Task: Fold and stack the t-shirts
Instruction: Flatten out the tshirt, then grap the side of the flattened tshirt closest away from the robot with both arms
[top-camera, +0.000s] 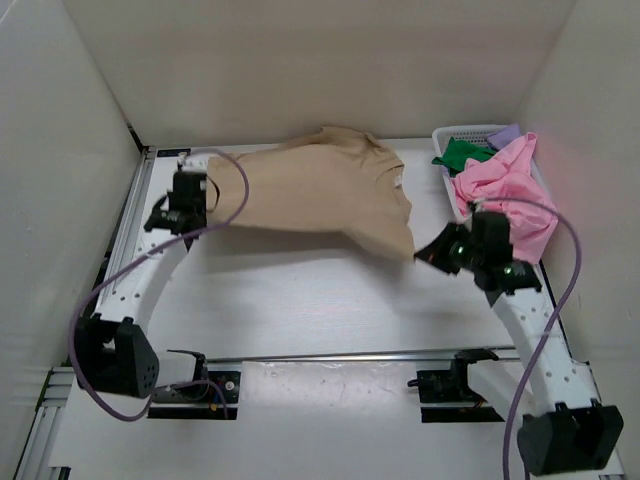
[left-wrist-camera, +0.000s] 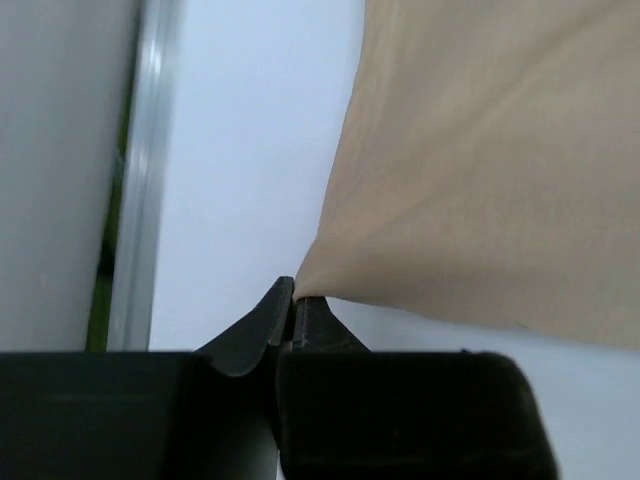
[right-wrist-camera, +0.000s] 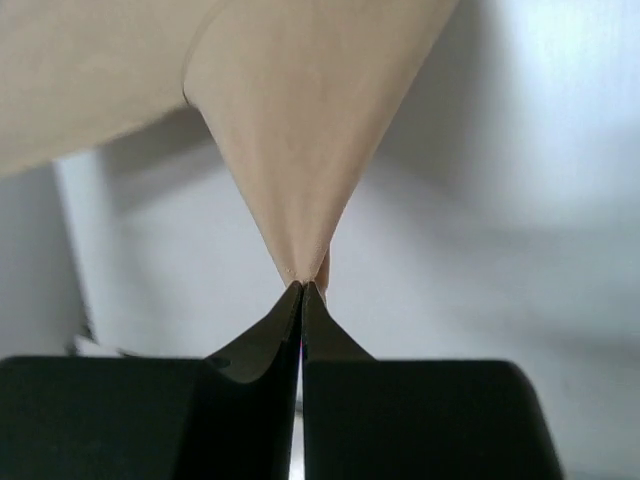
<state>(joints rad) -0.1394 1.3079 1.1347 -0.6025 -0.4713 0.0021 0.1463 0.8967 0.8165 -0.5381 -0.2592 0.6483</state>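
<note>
A tan t-shirt (top-camera: 320, 190) hangs stretched above the table between both arms. My left gripper (top-camera: 207, 200) is shut on its left corner; the left wrist view shows that gripper (left-wrist-camera: 293, 292) pinching the tan cloth (left-wrist-camera: 480, 170). At the right, my right gripper (top-camera: 425, 252) is shut on the other corner, and the right wrist view shows the gripper (right-wrist-camera: 303, 288) clamping a pulled-out point of the tan shirt (right-wrist-camera: 300, 130). A pink t-shirt (top-camera: 505, 190), a green t-shirt (top-camera: 462, 152) and a light purple t-shirt (top-camera: 506, 132) lie heaped in the basket at the back right.
A white mesh basket (top-camera: 452, 134) stands at the back right, close to the right arm. White walls close in the table at the left, back and right. A metal rail (top-camera: 130, 210) runs along the left edge, another (top-camera: 350, 355) across the front.
</note>
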